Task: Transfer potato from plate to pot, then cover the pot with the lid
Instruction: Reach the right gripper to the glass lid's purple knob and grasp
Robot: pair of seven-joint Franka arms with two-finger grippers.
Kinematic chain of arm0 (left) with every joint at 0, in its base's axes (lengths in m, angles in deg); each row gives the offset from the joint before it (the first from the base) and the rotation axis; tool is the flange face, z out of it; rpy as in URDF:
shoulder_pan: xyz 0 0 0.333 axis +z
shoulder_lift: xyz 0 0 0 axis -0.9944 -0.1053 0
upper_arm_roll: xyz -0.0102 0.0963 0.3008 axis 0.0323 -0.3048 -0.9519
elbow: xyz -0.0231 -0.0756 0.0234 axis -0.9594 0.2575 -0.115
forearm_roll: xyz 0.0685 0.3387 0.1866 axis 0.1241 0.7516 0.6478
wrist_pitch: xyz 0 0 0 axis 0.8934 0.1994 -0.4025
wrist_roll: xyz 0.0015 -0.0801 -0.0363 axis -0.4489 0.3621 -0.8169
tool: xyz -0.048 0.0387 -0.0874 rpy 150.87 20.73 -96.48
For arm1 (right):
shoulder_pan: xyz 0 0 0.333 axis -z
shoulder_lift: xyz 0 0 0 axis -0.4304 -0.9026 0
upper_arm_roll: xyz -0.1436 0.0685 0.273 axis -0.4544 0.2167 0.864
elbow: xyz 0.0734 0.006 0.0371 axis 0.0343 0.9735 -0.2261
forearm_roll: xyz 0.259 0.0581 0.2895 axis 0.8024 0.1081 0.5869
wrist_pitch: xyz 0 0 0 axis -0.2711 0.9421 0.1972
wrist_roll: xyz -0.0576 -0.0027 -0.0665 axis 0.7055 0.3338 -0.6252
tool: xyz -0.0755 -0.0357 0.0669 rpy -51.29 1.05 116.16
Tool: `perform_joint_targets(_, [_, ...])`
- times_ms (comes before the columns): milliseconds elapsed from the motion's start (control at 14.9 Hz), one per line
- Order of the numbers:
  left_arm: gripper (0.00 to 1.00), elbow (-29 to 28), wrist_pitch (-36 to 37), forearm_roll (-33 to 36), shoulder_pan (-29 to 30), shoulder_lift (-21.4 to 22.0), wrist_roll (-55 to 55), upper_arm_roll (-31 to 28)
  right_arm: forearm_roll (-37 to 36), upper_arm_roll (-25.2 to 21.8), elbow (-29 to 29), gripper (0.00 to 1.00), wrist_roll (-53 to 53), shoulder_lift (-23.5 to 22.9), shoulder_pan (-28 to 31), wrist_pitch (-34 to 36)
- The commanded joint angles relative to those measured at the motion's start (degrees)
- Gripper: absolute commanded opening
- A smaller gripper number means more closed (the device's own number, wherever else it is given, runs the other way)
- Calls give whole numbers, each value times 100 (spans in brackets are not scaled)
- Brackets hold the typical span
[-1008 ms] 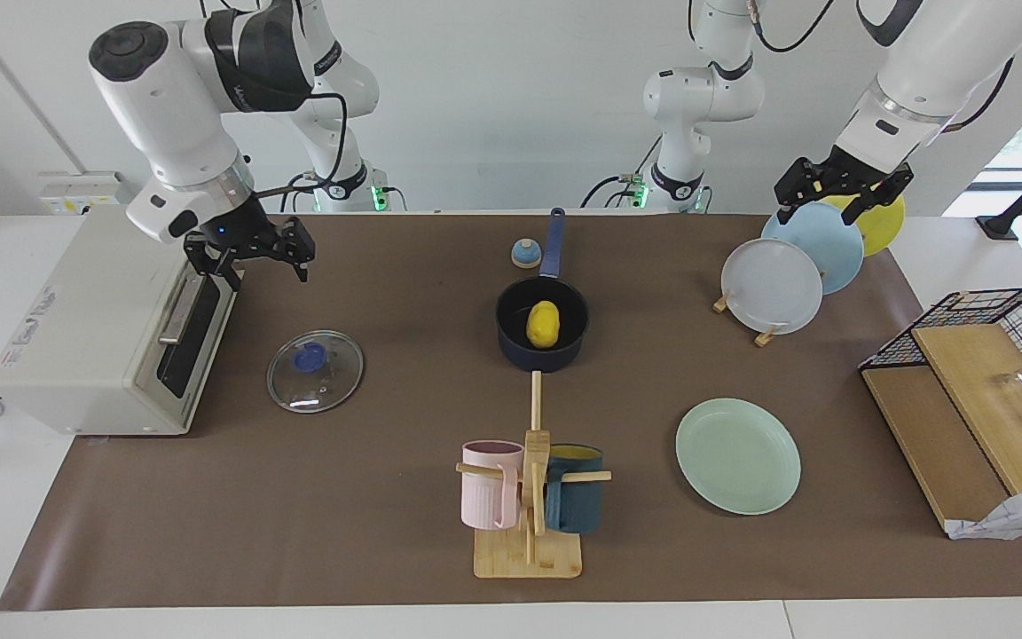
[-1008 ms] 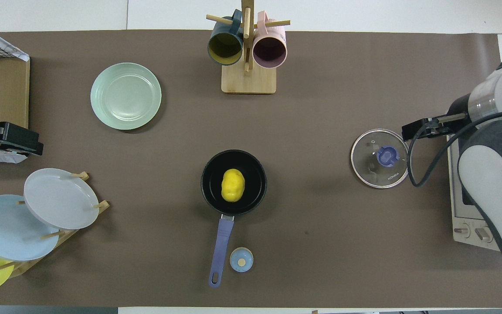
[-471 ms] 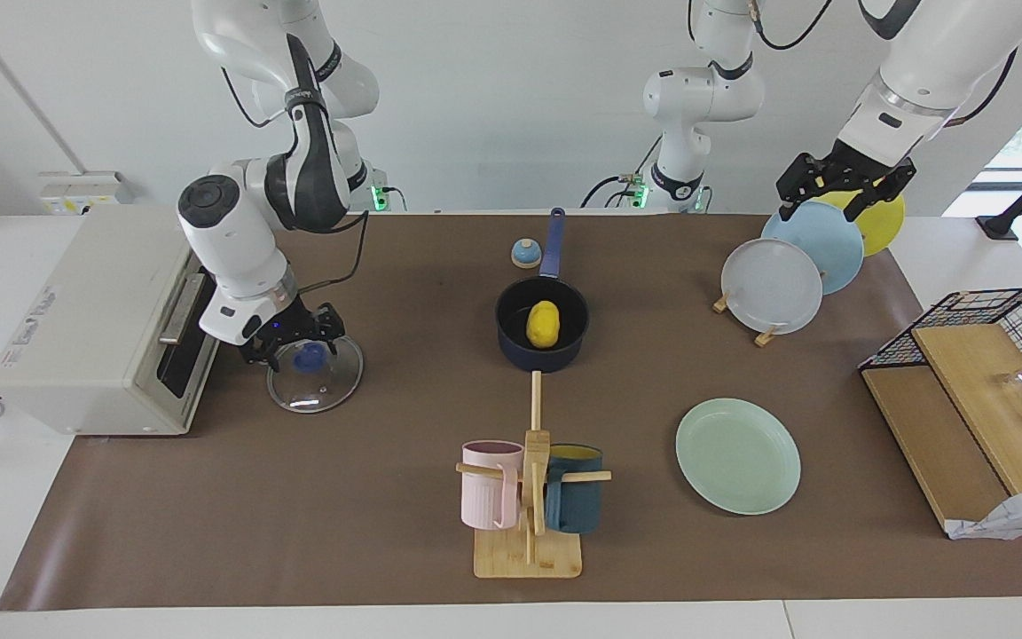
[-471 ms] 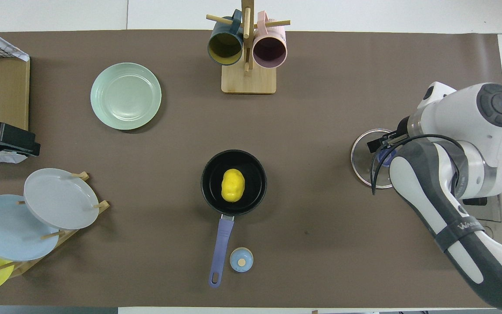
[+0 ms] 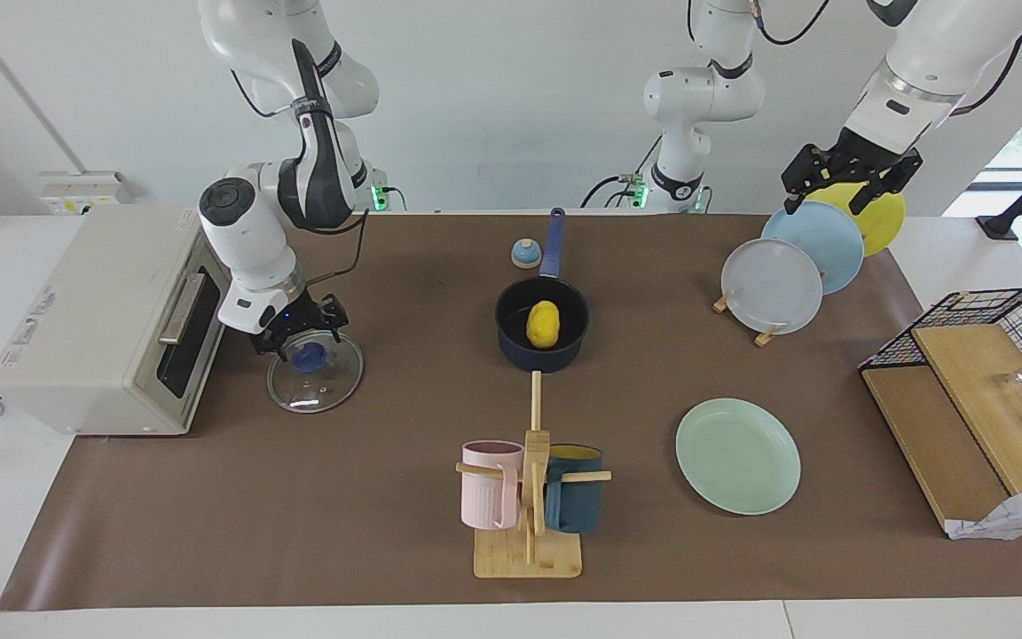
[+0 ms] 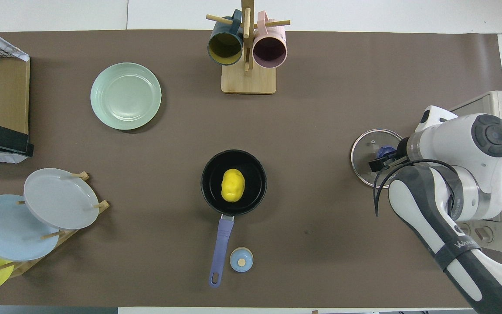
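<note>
Two arms: right works, left waits.
Potato (image 5: 544, 323): already in the pot (image 5: 511, 333), mid-table.
Plate (image 5: 737, 455): bare, toward the left arm's end.
Lid (image 5: 316, 373): flat on the table in front of the toaster oven (image 5: 94, 319), well apart from the pot.
Right gripper (image 5: 301, 338): spread, low over the lid's knob (image 5: 308, 357).
Left gripper (image 5: 848, 177): spread, over the plate rack (image 5: 764, 335).
Step in hand: likely grasping the knob; centre the fingers, close squarely, lift level.
</note>
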Motion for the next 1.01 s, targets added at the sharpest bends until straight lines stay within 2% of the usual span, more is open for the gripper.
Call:
perform_joint_targets(0, [100, -207, -26, 93, 49, 186, -75, 59, 123, 27, 114, 100, 169, 3, 91, -167])
perform_joint_targets(134, [100, -225, -52, 84, 49, 195, -67, 68, 123, 27, 105, 100, -6, -32, 91, -194])
perform_joint_targets(403, [100, -68, -254, 66, 58, -68, -58, 42, 123, 27, 88, 99, -42, -164, 99, -220])
perform_joint_targets(605, [100, 476, -272, 49, 58, -690, -58, 42, 123, 27, 88, 92, -130, -217, 91, -308])
perform_joint_targets(672, [100, 660, -342, 49, 58, -980, -58, 42, 123, 27, 62, 84, -130, -217, 99, -291])
perform_joint_targets(807, [100, 724, -666, 40, 58, -1254, -58, 42, 114, 27, -17, 57, -113, -243, 99, -203])
perform_joint_targets(941, [100, 741, -904, 49, 49, -1631, -58, 42, 114, 27, -184, 36, -130, -260, 99, 60])
